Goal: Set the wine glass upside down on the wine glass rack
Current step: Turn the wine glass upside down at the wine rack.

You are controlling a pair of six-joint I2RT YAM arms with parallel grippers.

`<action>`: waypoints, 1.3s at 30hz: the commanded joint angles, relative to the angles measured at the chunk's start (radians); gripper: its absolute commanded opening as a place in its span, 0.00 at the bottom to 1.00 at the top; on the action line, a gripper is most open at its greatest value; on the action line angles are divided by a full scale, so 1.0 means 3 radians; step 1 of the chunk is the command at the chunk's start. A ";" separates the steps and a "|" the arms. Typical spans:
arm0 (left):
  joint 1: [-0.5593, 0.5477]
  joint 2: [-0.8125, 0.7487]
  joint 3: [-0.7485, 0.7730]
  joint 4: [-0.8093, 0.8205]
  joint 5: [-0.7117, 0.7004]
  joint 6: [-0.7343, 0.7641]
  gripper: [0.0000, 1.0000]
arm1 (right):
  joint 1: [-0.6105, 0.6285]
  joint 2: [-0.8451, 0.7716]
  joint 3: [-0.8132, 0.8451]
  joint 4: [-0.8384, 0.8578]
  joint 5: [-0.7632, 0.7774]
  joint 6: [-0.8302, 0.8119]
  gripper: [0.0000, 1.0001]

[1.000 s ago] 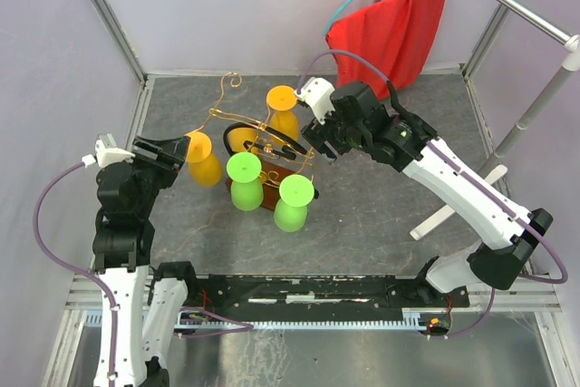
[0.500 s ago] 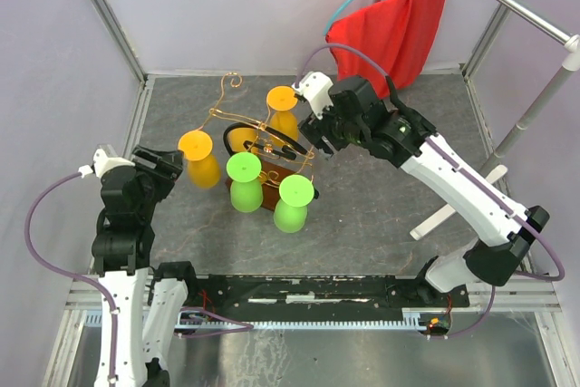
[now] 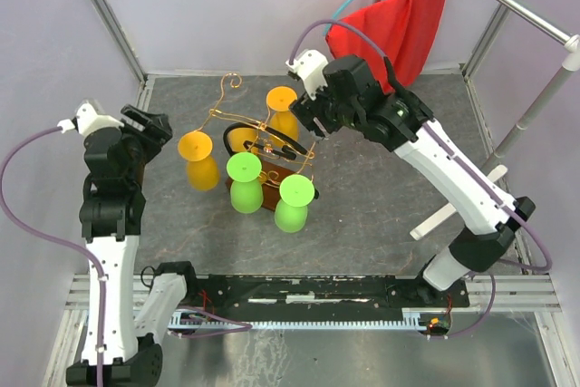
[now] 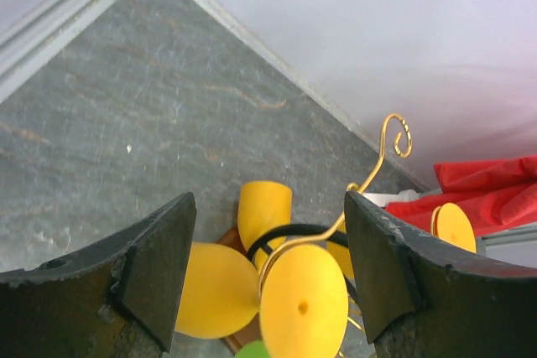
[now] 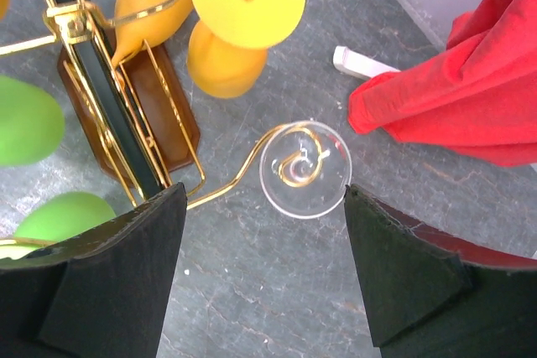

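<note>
Two robot arms flank the wine glass rack (image 3: 272, 140) at the middle of the grey counter (image 3: 381, 215), its copper wire arms rising from a dark wooden base; an orange wine glass (image 3: 196, 145) hangs foot up and bowl down from the rack's left-hand arm; further orange glasses (image 3: 282, 101) hang behind it and green glasses (image 3: 244, 169) in front, all inverted. The left jaws stand wide apart and empty, drawn off to the left of the orange wine glass; the left wrist camera looks between its dark fingers (image 4: 159, 266) onto that glass's round foot (image 4: 303, 299), cradled in the wire, a detail lost from overhead. The right jaws, equally wide and holding nothing, hover over the rack's rear right; the overhead view does not make out what lies beneath them, but the right wrist camera shows a clear glass (image 5: 304, 169) hung on a curled wire end, its transparent foot ringing the copper curl; a red cloth (image 3: 399, 33) drapes at the back corner.
</note>
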 commanded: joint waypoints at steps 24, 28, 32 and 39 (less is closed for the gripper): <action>0.0657 0.2676 0.1033 0.1761 0.1666 0.0958 0.83 | -0.0439 0.0499 0.0760 -0.0149 -0.0123 0.0158 0.85; 0.0655 0.3135 0.1157 0.2100 0.2595 0.0917 0.80 | -0.0465 0.0555 0.0756 -0.0166 -0.0122 0.0115 0.85; 0.0645 0.3404 0.1192 0.2267 0.2842 0.1044 0.79 | -0.0489 0.0631 0.0823 -0.0161 -0.0112 0.0077 0.85; 0.0589 0.3612 0.1117 0.2574 0.3340 0.1359 0.79 | -0.0501 0.0766 0.0889 -0.0126 -0.0216 -0.0030 0.86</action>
